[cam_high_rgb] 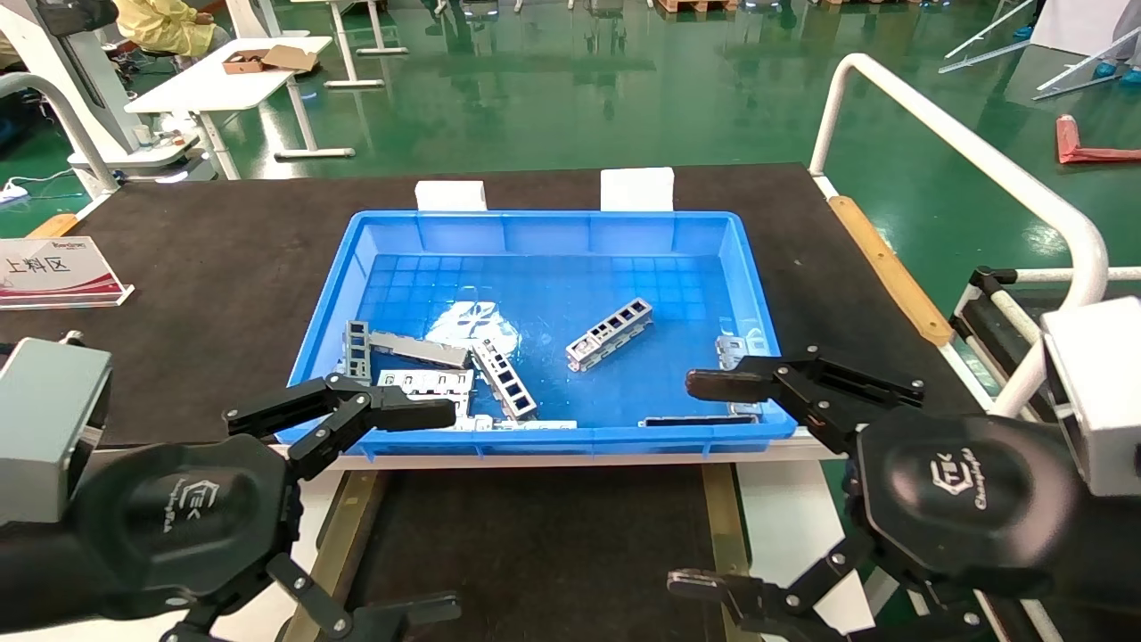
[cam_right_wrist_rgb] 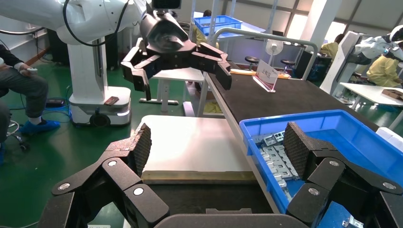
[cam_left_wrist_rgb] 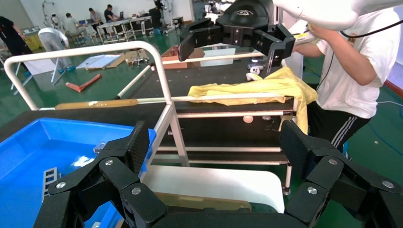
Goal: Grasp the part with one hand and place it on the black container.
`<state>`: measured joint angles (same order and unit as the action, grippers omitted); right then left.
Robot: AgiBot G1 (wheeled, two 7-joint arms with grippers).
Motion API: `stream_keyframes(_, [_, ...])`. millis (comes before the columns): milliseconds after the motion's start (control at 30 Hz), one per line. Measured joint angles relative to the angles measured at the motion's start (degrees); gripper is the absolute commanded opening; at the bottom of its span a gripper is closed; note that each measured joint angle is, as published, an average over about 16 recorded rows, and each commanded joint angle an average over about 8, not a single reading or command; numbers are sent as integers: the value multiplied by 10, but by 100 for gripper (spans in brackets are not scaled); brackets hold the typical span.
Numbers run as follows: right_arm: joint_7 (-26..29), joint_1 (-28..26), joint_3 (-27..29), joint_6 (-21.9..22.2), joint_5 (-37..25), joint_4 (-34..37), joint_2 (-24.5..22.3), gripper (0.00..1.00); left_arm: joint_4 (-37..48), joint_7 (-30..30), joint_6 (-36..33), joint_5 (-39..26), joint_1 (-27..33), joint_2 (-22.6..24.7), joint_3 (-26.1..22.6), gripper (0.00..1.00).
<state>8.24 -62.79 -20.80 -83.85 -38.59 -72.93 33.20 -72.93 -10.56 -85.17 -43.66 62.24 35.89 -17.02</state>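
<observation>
A slim silver ladder-like part (cam_high_rgb: 610, 333) lies loose in the middle of the blue bin (cam_high_rgb: 544, 227). A second such part (cam_high_rgb: 504, 379) lies nearer the bin's front wall. The black container (cam_high_rgb: 535, 544), with olive-brass side rails (cam_high_rgb: 343, 526), sits just in front of the bin and holds nothing. My left gripper (cam_high_rgb: 428, 513) is open and empty over the container's left rail. My right gripper (cam_high_rgb: 704, 486) is open and empty over its right rail. The right wrist view shows the right gripper (cam_right_wrist_rgb: 218, 147), the container's rail (cam_right_wrist_rgb: 199, 176) and the bin (cam_right_wrist_rgb: 332, 118). The left wrist view shows the left gripper (cam_left_wrist_rgb: 216, 147).
Flat grey plates (cam_high_rgb: 428, 385) lie in the bin's front left. A white sign (cam_high_rgb: 53, 272) stands on the mat at the left. A white tube railing (cam_high_rgb: 963, 143) borders the right side. A person (cam_left_wrist_rgb: 356, 80) stands beyond a yellow cloth (cam_left_wrist_rgb: 256, 88).
</observation>
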Motion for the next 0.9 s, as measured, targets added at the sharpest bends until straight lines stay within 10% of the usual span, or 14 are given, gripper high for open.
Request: stream_keyframes(900, [0, 0, 0, 0, 0, 0, 0, 100, 58, -11, 141, -167, 76, 126, -72, 100])
